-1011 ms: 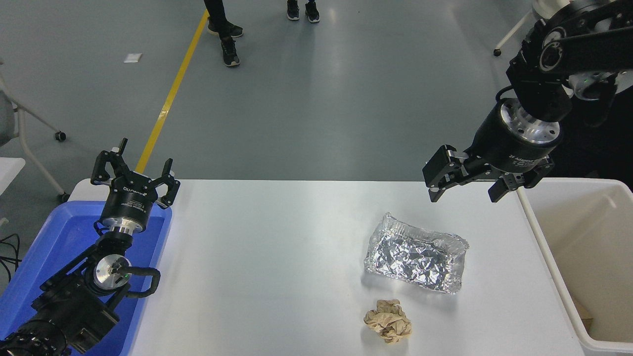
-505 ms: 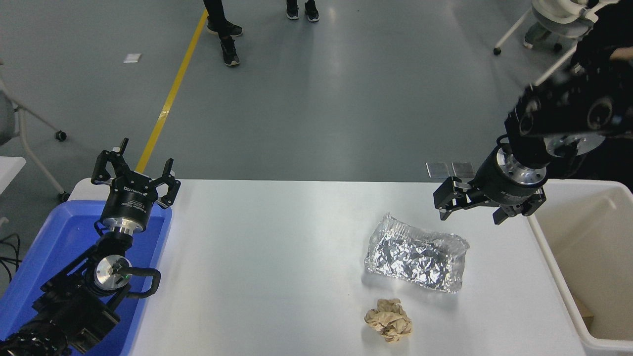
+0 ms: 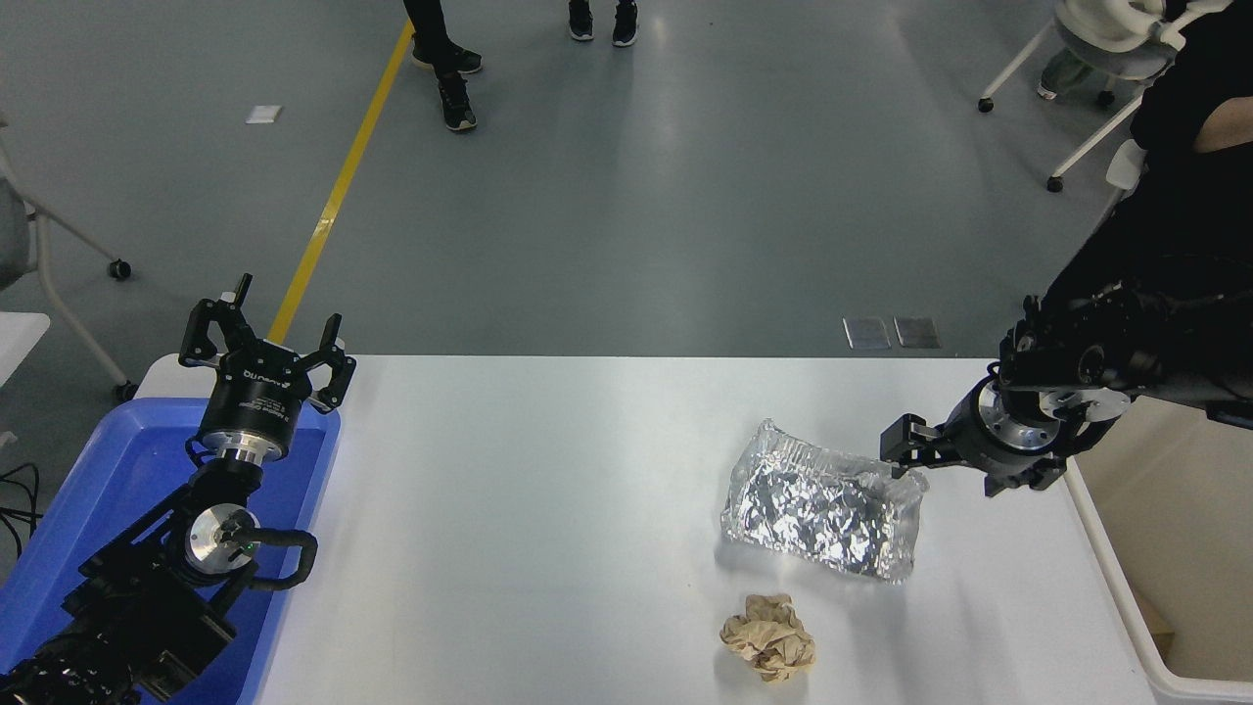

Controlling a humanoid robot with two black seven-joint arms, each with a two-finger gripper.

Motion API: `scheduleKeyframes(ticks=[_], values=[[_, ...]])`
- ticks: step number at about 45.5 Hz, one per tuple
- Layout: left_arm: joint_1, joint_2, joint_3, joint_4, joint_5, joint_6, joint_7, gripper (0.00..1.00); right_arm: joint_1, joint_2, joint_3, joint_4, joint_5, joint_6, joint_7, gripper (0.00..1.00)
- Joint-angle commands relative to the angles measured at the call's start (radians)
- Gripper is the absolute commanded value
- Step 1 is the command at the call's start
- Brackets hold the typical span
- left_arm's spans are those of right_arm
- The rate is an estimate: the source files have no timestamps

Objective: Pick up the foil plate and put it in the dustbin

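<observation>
Fingers (image 3: 905, 448) spread beside crinkled silver foil plate (image 3: 820, 511)

The right gripper (image 3: 954, 468) is positioned low over the white table (image 3: 548, 509), jaws apart, at the far right corner of the foil plate (image 3: 820, 513); one finger (image 3: 903, 448) is at the plate's rim. The dustbin (image 3: 1126, 597) stands at the table's right edge. A crumpled paper ball (image 3: 768, 636) lies near the plate. The left gripper (image 3: 264, 345) is parked, open, above the blue tray (image 3: 108, 490).
</observation>
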Motion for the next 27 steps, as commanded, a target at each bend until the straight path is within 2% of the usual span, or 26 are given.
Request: scheduleKeyframes(ticks=[1, 22, 27], values=[[0.0, 0.0, 0.0, 0.0, 0.0, 0.0, 0.0, 0.98, -0.138, 0.006, 0.061, -0.092, -0.001, -0.055, 0.003, 1.0], [0.0, 0.0, 0.0, 0.0, 0.0, 0.0, 0.0, 0.98, -0.266, 0.064, 0.064, -0.172, -0.001, -0.179, 0.008, 0.97], [0.0, 0.0, 0.0, 0.0, 0.0, 0.0, 0.002, 0.98, -0.288, 0.079, 0.062, -0.182, -0.003, -0.209, 0.008, 0.89]])
